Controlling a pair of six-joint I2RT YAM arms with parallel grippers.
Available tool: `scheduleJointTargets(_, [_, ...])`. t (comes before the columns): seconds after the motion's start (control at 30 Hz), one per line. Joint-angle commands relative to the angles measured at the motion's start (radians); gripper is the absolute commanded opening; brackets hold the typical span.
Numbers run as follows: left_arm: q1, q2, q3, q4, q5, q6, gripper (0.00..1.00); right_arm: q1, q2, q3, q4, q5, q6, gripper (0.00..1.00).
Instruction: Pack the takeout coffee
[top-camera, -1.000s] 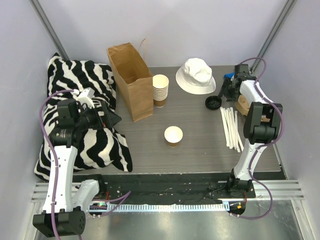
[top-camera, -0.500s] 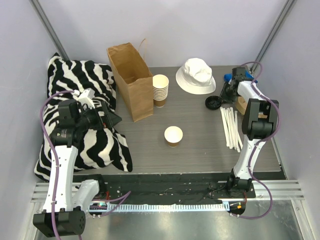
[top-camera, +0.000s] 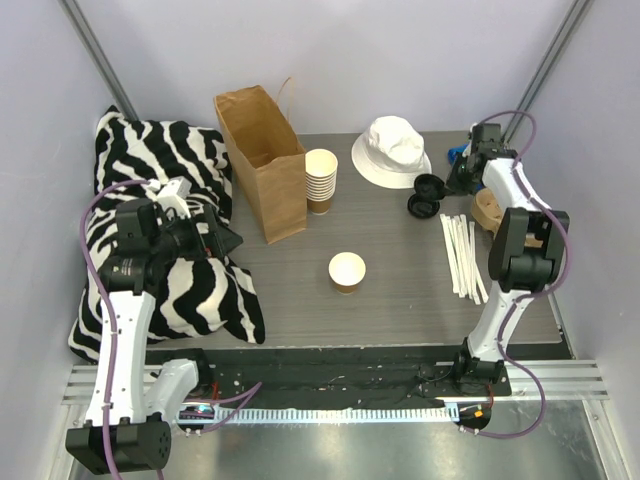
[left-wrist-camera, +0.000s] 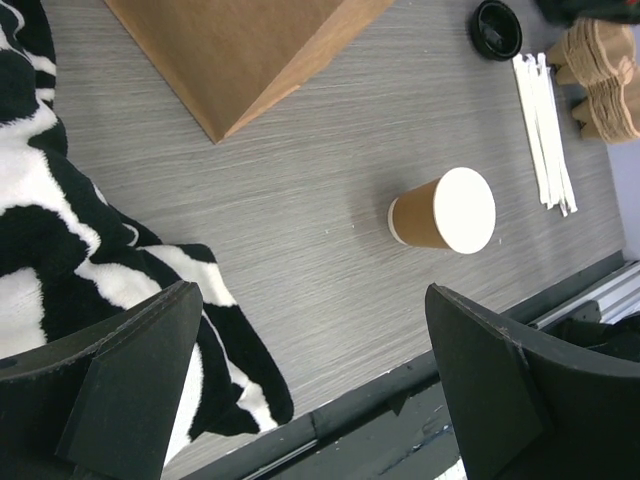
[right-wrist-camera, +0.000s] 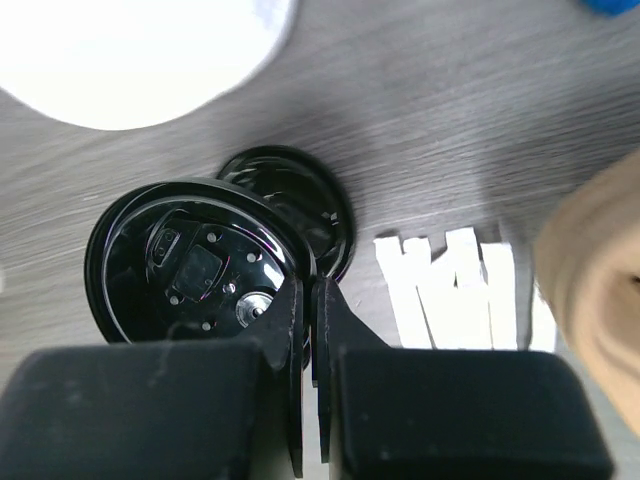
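A brown paper bag (top-camera: 262, 165) stands open at the back of the grey table (top-camera: 400, 290), next to a zebra pillow (top-camera: 150, 150). A stack of cups (top-camera: 321, 180) sits just beside the bag. A white hat (top-camera: 392, 150) lies further right. White sticks (top-camera: 462, 257) lie in a row near a tan tray (top-camera: 486, 210).

The left arm (top-camera: 118, 340) and right arm (top-camera: 497, 318) have white links and black joints. A purple cable (top-camera: 84, 235) runs along each. The left gripper (left-wrist-camera: 310, 290) has matte black fingers (left-wrist-camera: 130, 390).
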Motion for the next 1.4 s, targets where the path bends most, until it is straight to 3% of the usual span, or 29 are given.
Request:
scheduleJointTargets(0.0, [0.006,-0.032,0.071,-0.017,-0.004,0.092,1.0,-0.003,-0.17,0.045,-0.019,-0.054,-0.053,0.01])
scheduleJointTargets(0.13, [0.006,-0.064,0.13,-0.073,0.083,0.246,1.0,-0.005,-0.261,0.054,-0.077,-0.203,-0.087,0.01])
scheduleJointTargets(0.17, [0.005,-0.072,0.145,-0.159,0.2,0.42,1.0,-0.005,-0.278,0.036,-0.102,-0.246,-0.096,0.01])
scheduleJointTargets(0.2, [0.003,-0.081,0.176,-0.211,0.238,0.487,0.99,-0.005,-0.296,0.016,-0.111,-0.345,-0.108,0.01])
scheduleJointTargets(0.3, [0.003,-0.095,0.194,-0.314,0.232,0.624,1.0,0.01,-0.39,-0.119,-0.136,-0.535,-0.141,0.01])
scheduleJointTargets(0.4, [-0.009,-0.106,0.19,-0.411,0.25,0.807,1.0,0.067,-0.472,-0.23,-0.171,-0.585,-0.176,0.01])
scheduleJointTargets(0.53, [-0.072,-0.086,0.174,-0.425,0.217,0.942,1.0,0.145,-0.577,-0.328,-0.183,-0.65,-0.179,0.01])
scheduleJointTargets(0.63, [-0.226,-0.037,0.19,-0.341,0.136,0.933,0.99,0.19,-0.629,-0.368,-0.238,-0.686,-0.202,0.01])
scheduleJointTargets(0.73, [-0.491,0.011,0.219,-0.244,-0.022,0.922,0.97,0.23,-0.655,-0.404,-0.288,-0.741,-0.219,0.01])
scheduleJointTargets(1.03, [-1.044,0.157,0.26,0.055,-0.381,0.928,0.95,0.274,-0.706,-0.538,-0.259,-0.834,-0.17,0.01])
scheduleJointTargets(1.13, [-1.156,0.219,0.265,0.122,-0.457,0.966,0.92,0.306,-0.712,-0.561,-0.26,-0.871,-0.173,0.01])
scheduleJointTargets(1.27, [-1.222,0.249,0.202,0.27,-0.508,0.976,0.94,0.355,-0.709,-0.576,-0.265,-0.9,-0.181,0.01])
scheduleJointTargets(1.37, [-1.244,0.237,0.145,0.351,-0.449,1.024,0.99,0.374,-0.704,-0.577,-0.275,-0.929,-0.187,0.01])
